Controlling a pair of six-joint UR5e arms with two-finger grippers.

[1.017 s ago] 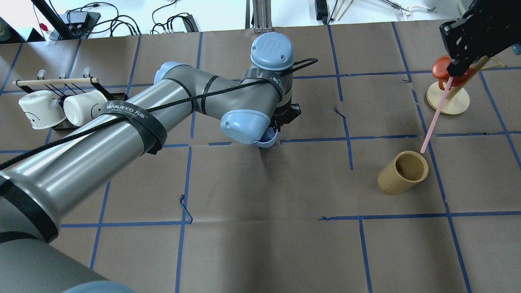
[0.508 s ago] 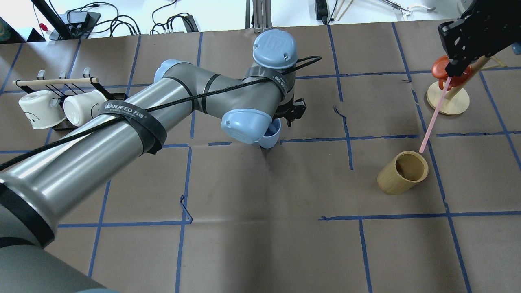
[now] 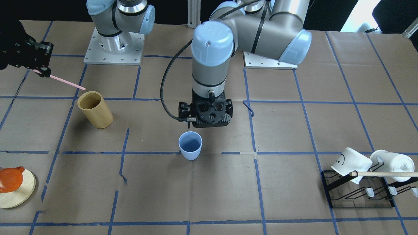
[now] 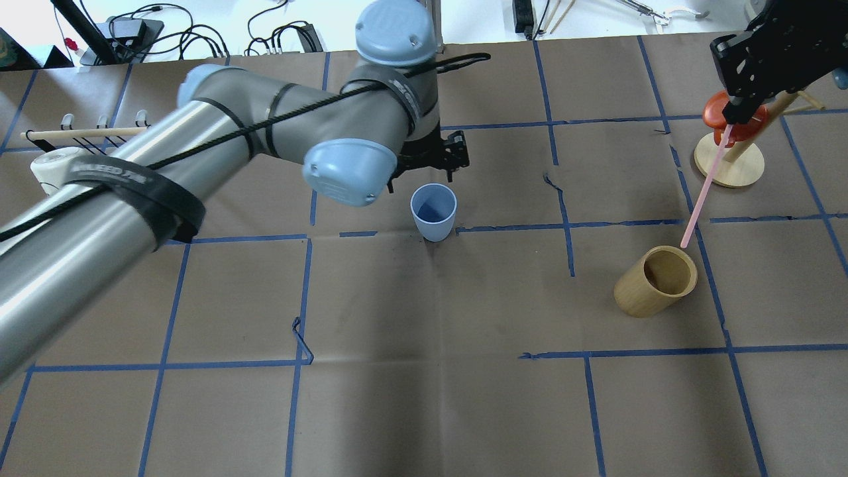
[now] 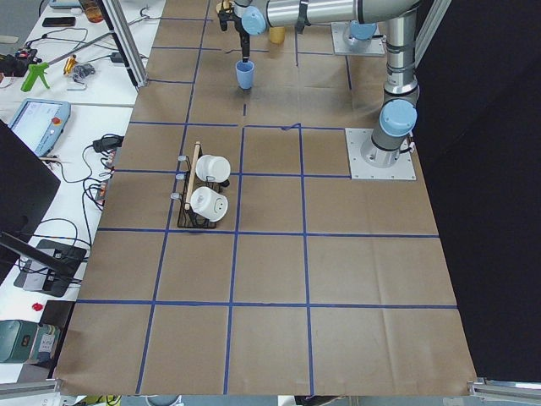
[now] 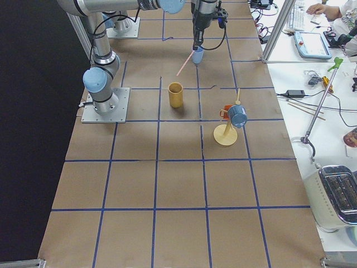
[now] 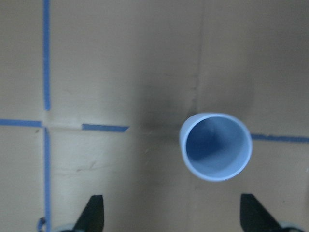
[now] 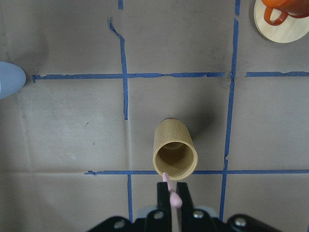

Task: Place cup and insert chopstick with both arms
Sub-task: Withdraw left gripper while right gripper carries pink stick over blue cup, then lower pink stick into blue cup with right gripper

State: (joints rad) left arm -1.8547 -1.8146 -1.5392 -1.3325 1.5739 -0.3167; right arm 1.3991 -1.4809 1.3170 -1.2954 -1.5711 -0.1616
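The light-blue cup [image 4: 434, 212] stands upright on the brown table near its middle; it also shows in the front view [image 3: 190, 145] and the left wrist view [image 7: 216, 146]. My left gripper [image 4: 428, 158] [image 3: 207, 124] is open and empty. It hangs above the table just on the robot's side of the cup, and both fingertips [image 7: 94, 212] are clear of it. My right gripper [image 4: 735, 109] [image 3: 40, 70] is shut on the pale pink chopstick [image 4: 702, 189] [image 3: 65, 81]. The chopstick slants down, its free tip over the rim of the tan wooden cup [image 4: 656, 281].
The tan wooden cup [image 3: 95, 109] [image 8: 175, 152] stands on the robot's right. A round wooden stand with an orange mug [image 4: 729, 159] [image 3: 11, 179] is beyond it. A black rack [image 3: 328, 187] with white mugs and a wooden rod is at the far left.
My left gripper has let go of the blue cup and moved up and away from it. The cup now stands alone. The right gripper and chopstick have barely moved.
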